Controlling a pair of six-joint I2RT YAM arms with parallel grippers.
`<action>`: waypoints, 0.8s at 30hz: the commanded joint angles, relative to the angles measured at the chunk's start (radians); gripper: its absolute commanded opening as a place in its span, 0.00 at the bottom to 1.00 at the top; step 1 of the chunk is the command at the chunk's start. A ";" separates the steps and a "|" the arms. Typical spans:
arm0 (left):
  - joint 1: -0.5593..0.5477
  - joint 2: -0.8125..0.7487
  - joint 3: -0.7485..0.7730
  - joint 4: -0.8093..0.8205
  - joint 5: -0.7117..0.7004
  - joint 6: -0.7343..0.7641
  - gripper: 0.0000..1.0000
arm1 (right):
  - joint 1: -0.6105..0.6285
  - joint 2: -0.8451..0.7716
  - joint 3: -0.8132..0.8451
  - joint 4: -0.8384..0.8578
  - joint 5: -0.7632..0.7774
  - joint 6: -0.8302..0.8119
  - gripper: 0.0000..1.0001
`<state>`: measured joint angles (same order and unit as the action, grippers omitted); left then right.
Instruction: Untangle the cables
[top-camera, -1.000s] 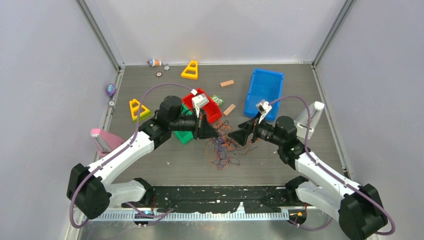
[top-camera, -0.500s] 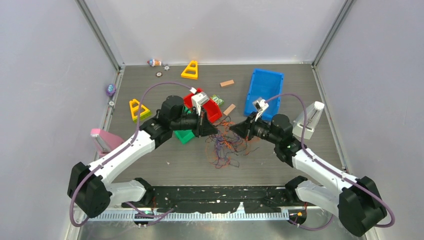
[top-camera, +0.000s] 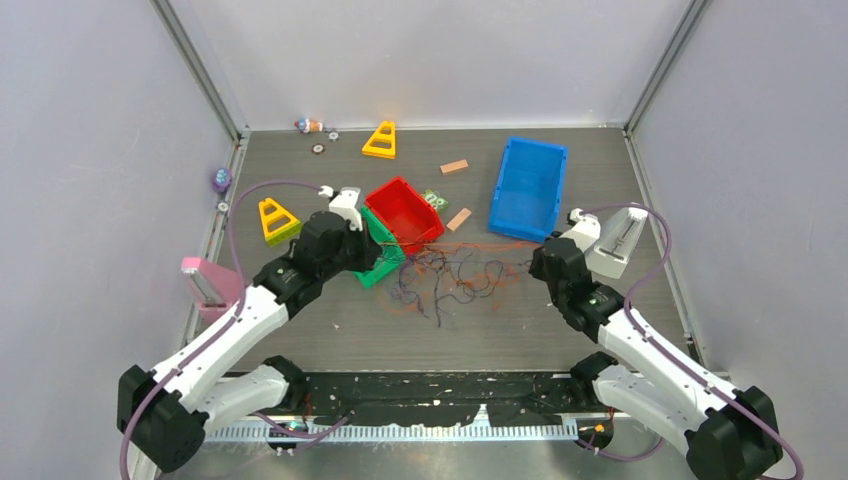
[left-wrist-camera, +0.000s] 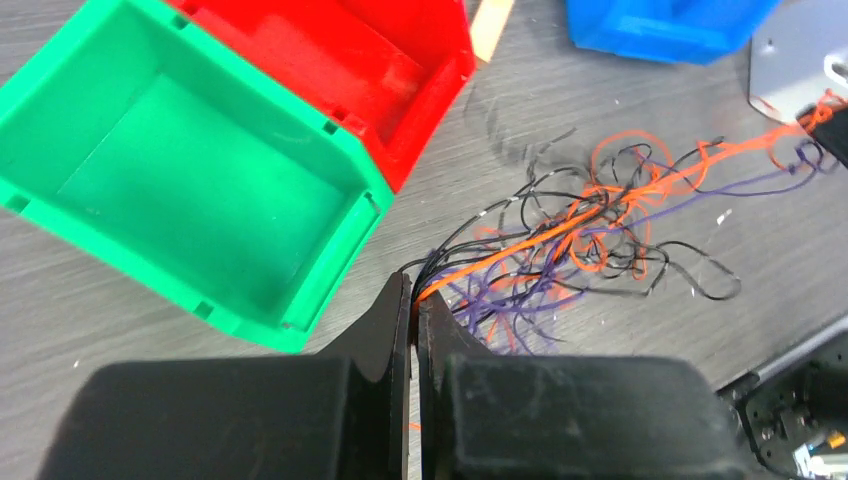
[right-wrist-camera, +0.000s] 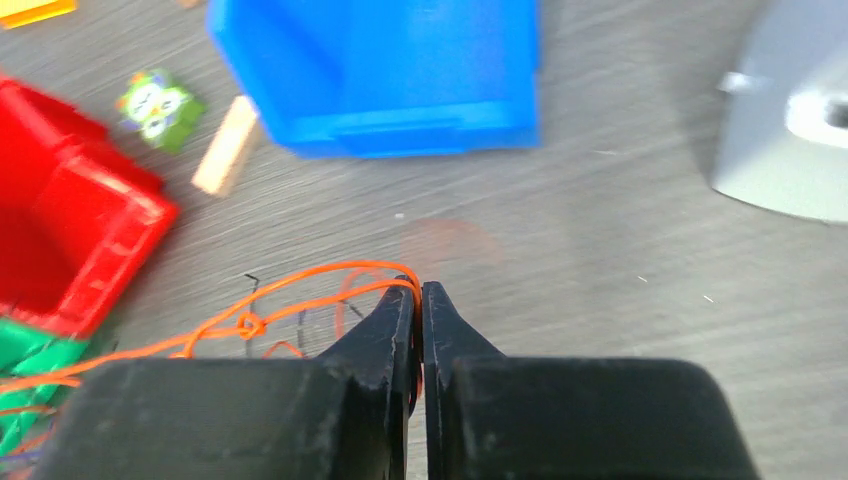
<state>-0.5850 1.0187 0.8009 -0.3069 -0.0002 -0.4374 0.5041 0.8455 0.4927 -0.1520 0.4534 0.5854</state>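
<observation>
Pinched thin orange-red and dark string-like cables (left-wrist-camera: 590, 210) in shut left jaws and shut right jaws, stretched across the middle of the grey tabletop (top-camera: 500, 330), likely to pull knots loose.

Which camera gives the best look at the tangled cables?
The left wrist view: the cables sit close up, orange and dark strands distinct. The top view shows them whole but tiny; the right wrist view catches mainly orange strands.

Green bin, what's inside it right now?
In the left wrist view the green bin shows only its bare floor and walls; no cables lie in it. Two corners are cropped by the frame. Overhead, the left arm covers much of it.
</observation>
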 joint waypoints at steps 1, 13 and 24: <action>0.019 -0.085 -0.033 -0.063 -0.311 -0.064 0.00 | -0.019 -0.034 0.016 -0.263 0.444 0.163 0.05; 0.020 -0.199 -0.065 -0.130 -0.524 -0.148 0.00 | -0.033 -0.049 0.028 -0.354 0.517 0.248 0.05; 0.021 -0.319 -0.095 -0.207 -0.751 -0.237 0.00 | -0.062 -0.050 0.041 -0.425 0.541 0.294 0.05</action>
<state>-0.5907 0.7364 0.7101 -0.4549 -0.4957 -0.6575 0.4812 0.8028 0.5076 -0.4820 0.8268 0.8639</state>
